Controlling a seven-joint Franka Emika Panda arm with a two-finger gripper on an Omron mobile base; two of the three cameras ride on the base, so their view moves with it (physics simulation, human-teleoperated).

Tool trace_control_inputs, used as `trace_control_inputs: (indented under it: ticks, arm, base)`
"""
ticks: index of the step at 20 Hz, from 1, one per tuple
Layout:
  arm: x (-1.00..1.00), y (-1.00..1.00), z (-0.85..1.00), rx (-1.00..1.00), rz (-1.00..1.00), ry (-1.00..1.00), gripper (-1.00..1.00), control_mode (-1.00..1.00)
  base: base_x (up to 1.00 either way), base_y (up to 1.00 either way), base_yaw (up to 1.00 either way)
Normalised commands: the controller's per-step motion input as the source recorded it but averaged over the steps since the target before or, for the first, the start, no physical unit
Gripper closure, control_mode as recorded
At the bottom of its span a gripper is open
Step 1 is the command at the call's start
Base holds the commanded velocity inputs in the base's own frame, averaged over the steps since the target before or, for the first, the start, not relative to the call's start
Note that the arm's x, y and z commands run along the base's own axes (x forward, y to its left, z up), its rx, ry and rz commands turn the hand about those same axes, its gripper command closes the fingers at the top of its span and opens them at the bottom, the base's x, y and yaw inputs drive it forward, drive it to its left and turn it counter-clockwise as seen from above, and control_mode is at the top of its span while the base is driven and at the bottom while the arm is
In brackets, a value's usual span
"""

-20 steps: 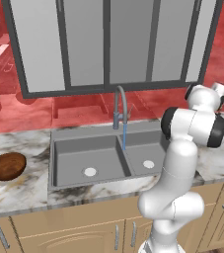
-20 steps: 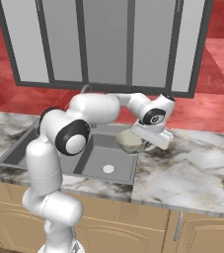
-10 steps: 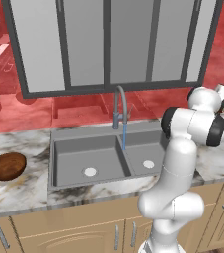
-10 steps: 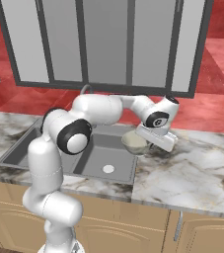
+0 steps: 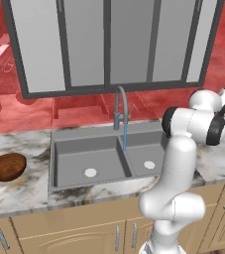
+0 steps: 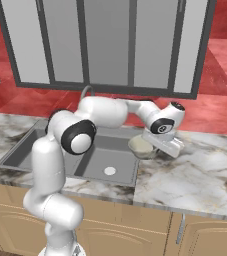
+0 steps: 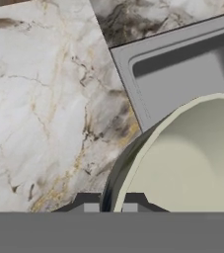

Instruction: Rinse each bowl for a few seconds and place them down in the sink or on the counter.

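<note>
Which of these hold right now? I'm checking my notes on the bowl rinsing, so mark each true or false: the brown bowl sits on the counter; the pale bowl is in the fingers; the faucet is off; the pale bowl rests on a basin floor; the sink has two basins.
1. The brown bowl sits on the counter: true.
2. The pale bowl is in the fingers: true.
3. The faucet is off: false, a blue stream runs from its spout.
4. The pale bowl rests on a basin floor: false, it is held at the sink's right edge.
5. The sink has two basins: true.
</note>
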Motion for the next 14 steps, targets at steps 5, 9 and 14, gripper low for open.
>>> trace_control_inputs:
  ticks: [5,9,14]
  arm:
    - [0.00,-0.22,-0.19,0.00,0.00,-0.02,1.00,-1.00]
    - [0.00,-0.16,-0.18,0.00,0.00,-0.03,1.00,-1.00]
    - [0.01,-0.08,-0.20,0.01,-0.01,-0.03,1.00,-1.00]
  base:
    - [0.00,0.00,0.00]
    - [0.00,0.00,0.00]
    - [0.00,0.00,0.00]
